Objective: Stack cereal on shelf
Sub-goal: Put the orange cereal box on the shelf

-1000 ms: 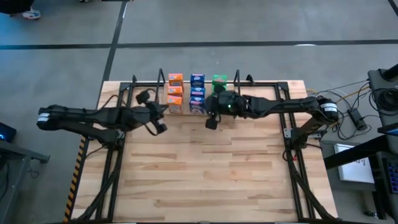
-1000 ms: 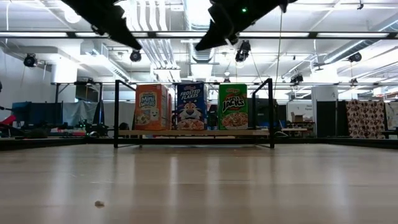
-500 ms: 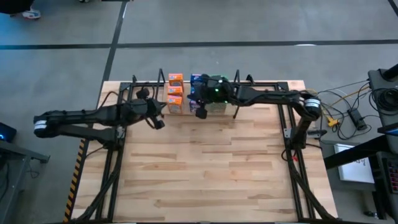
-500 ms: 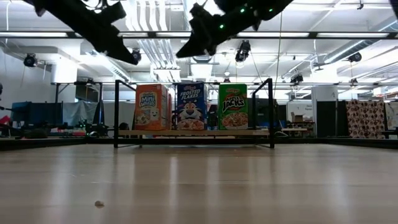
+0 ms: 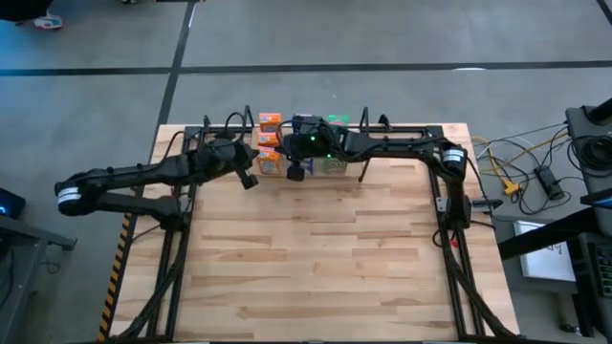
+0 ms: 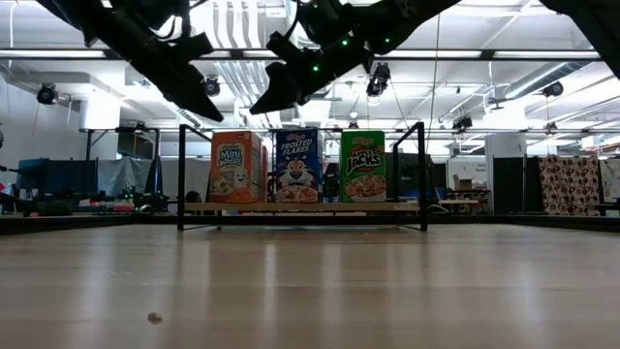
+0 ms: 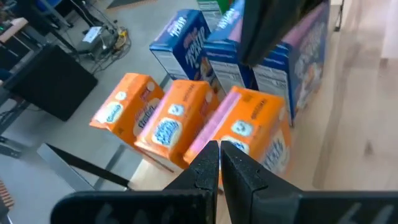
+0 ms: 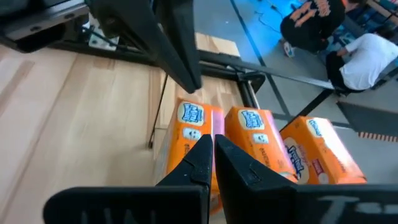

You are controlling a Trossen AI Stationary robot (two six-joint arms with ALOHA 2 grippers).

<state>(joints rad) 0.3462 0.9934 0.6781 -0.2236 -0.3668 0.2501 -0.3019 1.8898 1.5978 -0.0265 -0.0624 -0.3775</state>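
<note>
Centre of the low view, the cereal boxes reading Mini-Wheats [image 6: 234, 166], Frosted Flakes [image 6: 297, 165] and Apple Jacks [image 6: 362, 166] are standing on the shelf [image 6: 302, 206], while I am hovering my left gripper [image 7: 219, 163] and right gripper [image 8: 211, 154] above them, fingers pressed narrowly together.

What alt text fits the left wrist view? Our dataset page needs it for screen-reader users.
Three small orange cardboard cereal boxes stand in a row, with blue cardboard cereal boxes beside them, seen from above past the left end effector, its two dark fingers nearly touching. The other arm's dark end effector hangs over the blue boxes, beside the pale wooden table.
</note>
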